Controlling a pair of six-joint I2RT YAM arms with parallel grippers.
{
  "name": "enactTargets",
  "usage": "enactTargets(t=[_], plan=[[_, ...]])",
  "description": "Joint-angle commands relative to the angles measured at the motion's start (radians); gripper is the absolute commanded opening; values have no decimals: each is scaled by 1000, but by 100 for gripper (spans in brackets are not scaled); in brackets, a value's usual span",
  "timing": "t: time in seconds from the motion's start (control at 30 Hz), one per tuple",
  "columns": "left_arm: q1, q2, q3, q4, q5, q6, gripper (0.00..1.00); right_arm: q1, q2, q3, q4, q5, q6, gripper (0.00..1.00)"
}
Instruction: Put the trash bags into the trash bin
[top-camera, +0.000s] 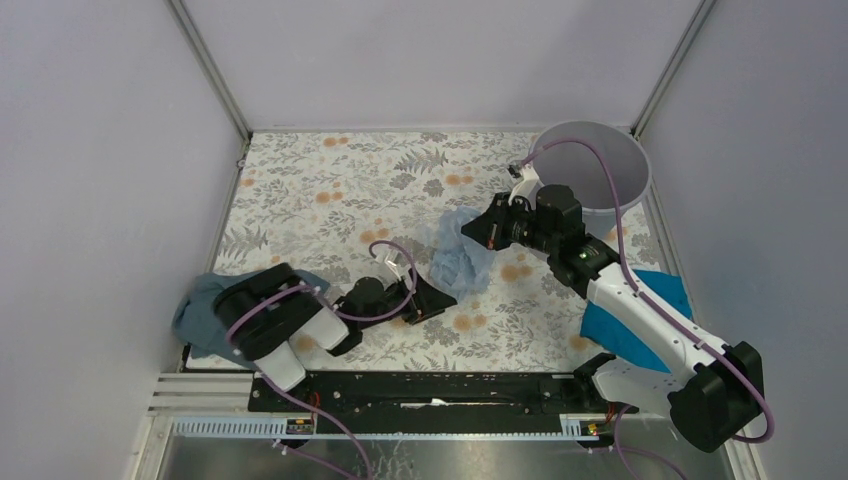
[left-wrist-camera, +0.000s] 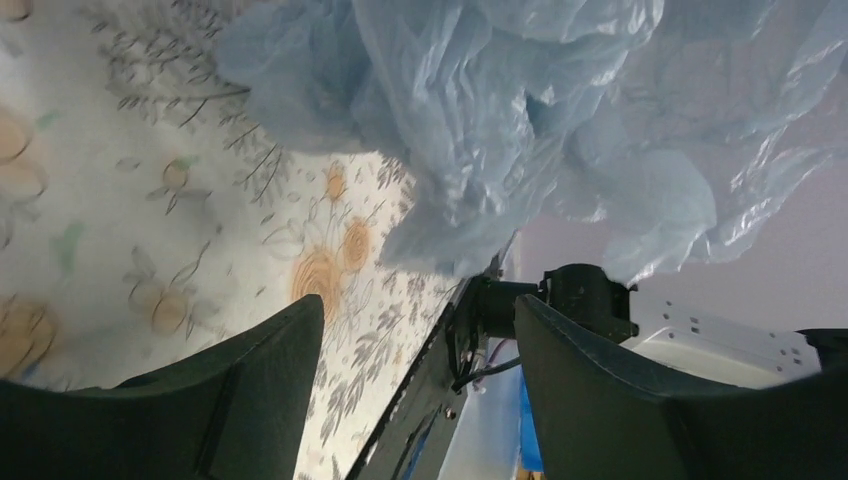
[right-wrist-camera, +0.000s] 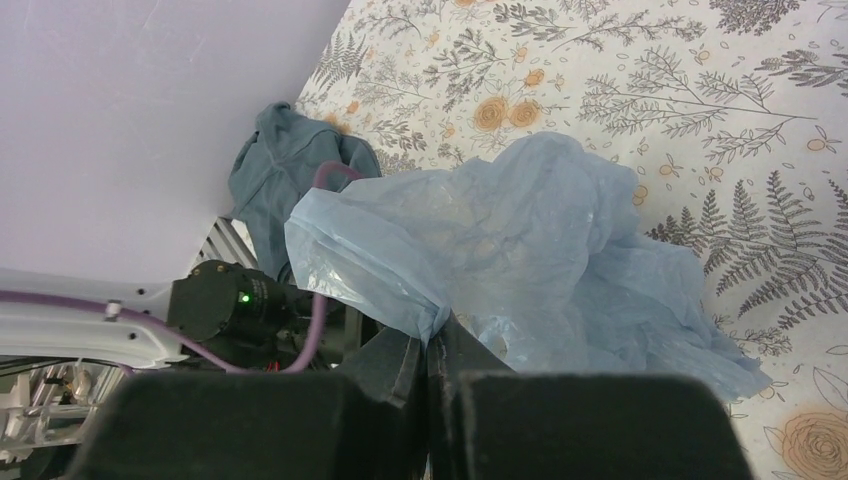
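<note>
Top external view shows us the trash bag (top-camera: 462, 252) crumpled above the middle of the floral tabletop (top-camera: 330, 190), apart from the trash bin (top-camera: 632, 185), which stands upright in the far right corner with its mouth open towards the camera. We see the right arm stretched from the near right edge across to the bag, and the right gripper (top-camera: 480, 232) meets the bag at its right side. From the right wrist view we can tell that its jaws are pressed together on a bunched fold of the pale-blue film, while the rest of the bag (right-wrist-camera: 530, 235) billows out ahead of them, wrinkled and puffed, hanging down over the tabletop. We find the left gripper (top-camera: 432, 298) low over the tabletop, just near-left of the bag. In the left wrist view its jaws stand apart with nothing between them: the two dark fingers (left-wrist-camera: 250, 385) frame a gap through which we see the flowered surface and part of the right arm, and the bag (left-wrist-camera: 520, 120) fills the upper part of the picture beyond the fingertips. Whether the film touches those tips we cannot tell. We also see a dark teal-grey cloth (top-camera: 200, 312) bunched at the near left edge, partly under the folded left arm, and a bright blue cloth (top-camera: 668, 292) lying flat beneath the right arm at the near right
</note>
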Motion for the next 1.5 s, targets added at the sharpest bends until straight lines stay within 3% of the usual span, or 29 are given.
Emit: enactTargets(t=[0.0, 0.2, 0.43, 0.53, 0.6, 0.73, 0.8, 0.93, 1.07, 1.27, 1.47], plan=[[4, 175, 56, 482, 49, -77, 73, 8, -22, -15, 22, 13, 7, 0], [13, 223, 67, 481, -12, -29, 68, 8, -31, -25, 17, 16, 5, 0], [58, 224, 107, 407, 1, -11, 42, 8, -40, -34, 1, 21, 1, 0], [75, 227, 116, 410, 10, -8, 40, 8, -37, -37, 3, 19, 1, 0], [91, 215, 110, 401, 13, -2, 29, 9, -34, -33, 0, 11, -3, 1], [127, 113, 85, 250, 19, 43, 9, 8, -33, -1, -89, 43, -61, 16], [139, 19, 72, 118, 33, 85, 0, 8, -37, 16, -163, 98, -116, 30], [148, -215, 80, -272, 46, 210, 0, 9, -2, 70, -279, 139, -216, 64], [155, -446, 107, -663, 17, 331, 0, 11, 48, 124, -329, 142, -249, 88], [178, -629, 176, -965, 15, 434, 0, 60, 121, 165, -317, 218, -315, 95], [197, -696, 229, -1090, 36, 483, 0, 88, 203, 197, -242, 218, -376, 93]])
